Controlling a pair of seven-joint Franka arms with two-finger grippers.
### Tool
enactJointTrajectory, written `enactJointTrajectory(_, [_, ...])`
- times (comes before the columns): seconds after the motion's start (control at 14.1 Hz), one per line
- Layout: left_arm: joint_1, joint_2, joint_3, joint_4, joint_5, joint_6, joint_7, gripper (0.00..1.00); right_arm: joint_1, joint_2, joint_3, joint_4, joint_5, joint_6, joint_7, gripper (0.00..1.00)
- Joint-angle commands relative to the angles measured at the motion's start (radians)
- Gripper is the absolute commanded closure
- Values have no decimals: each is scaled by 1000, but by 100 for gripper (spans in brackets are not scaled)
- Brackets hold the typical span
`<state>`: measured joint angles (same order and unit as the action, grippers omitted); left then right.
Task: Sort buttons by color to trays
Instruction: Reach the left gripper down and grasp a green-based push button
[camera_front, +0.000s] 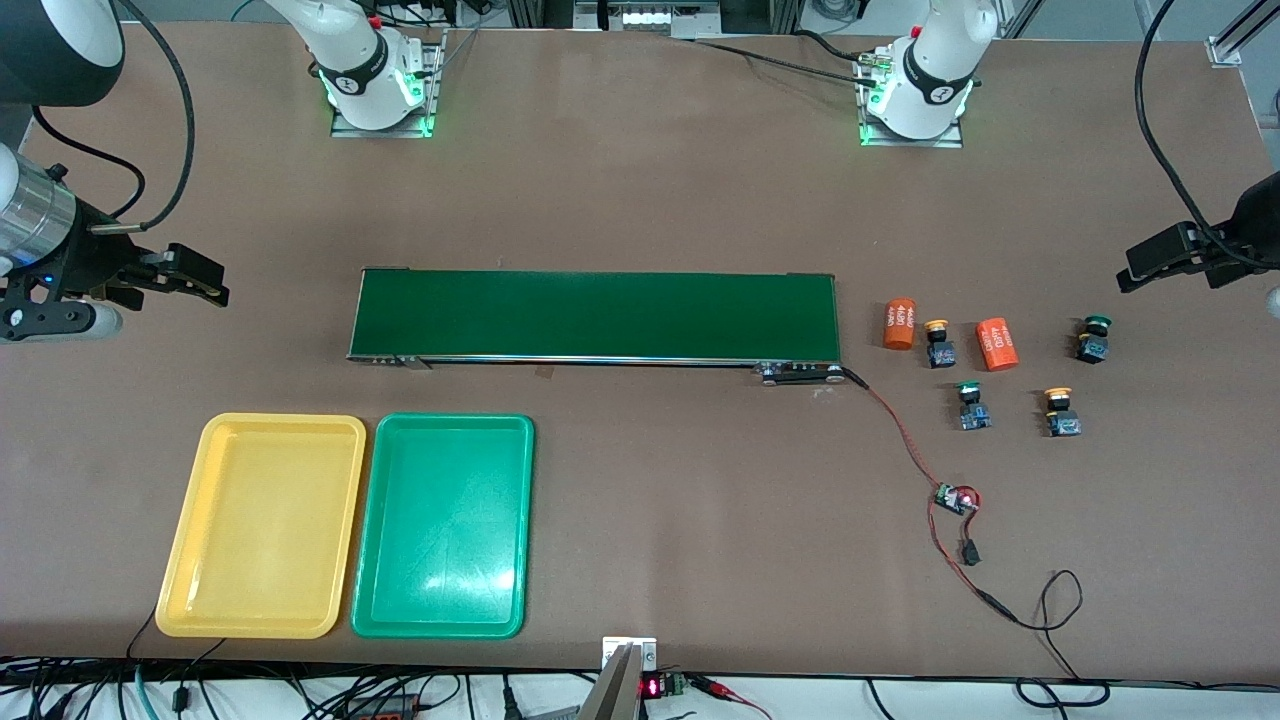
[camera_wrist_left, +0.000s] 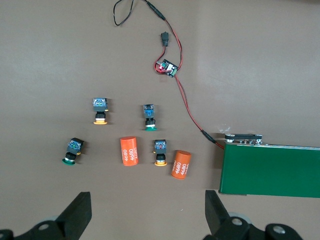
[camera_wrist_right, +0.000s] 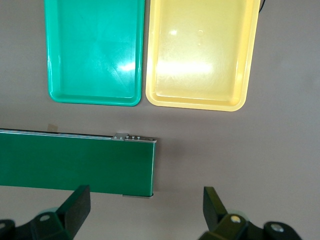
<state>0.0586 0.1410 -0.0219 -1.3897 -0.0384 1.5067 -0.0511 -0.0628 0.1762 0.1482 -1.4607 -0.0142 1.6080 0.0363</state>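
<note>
Four buttons stand toward the left arm's end of the table: two yellow-capped and two green-capped. The left wrist view shows the same yellow and green ones. The yellow tray and green tray lie side by side, both bare, nearer the camera than the conveyor. My left gripper hangs open over bare table beside the buttons. My right gripper hangs open over bare table by the conveyor's end.
A long dark-green conveyor belt crosses the middle. Two orange cylinders lie among the buttons. A small circuit board on red wire sits nearer the camera than the buttons.
</note>
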Motion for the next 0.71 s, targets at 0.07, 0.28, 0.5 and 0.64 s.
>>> enactJointTrajectory(0.07, [1, -12, -1, -5, 22, -3, 10, 0, -5, -9, 2, -4, 5, -8, 10, 0])
enactJointTrajectory(0.28, [1, 27, -3, -11, 20, -9, -4, 0, -5, -9, 2, -4, 5, -8, 10, 0])
enactJointTrajectory(0.5, [-3, 154, -3, -6, 18, -31, -7, 0, -5, -9, 2, -4, 5, -8, 10, 0])
enactJointTrajectory(0.64, [3, 253, 4, 1, 20, -16, 4, 0, -5, -9, 2, -4, 5, -8, 10, 0])
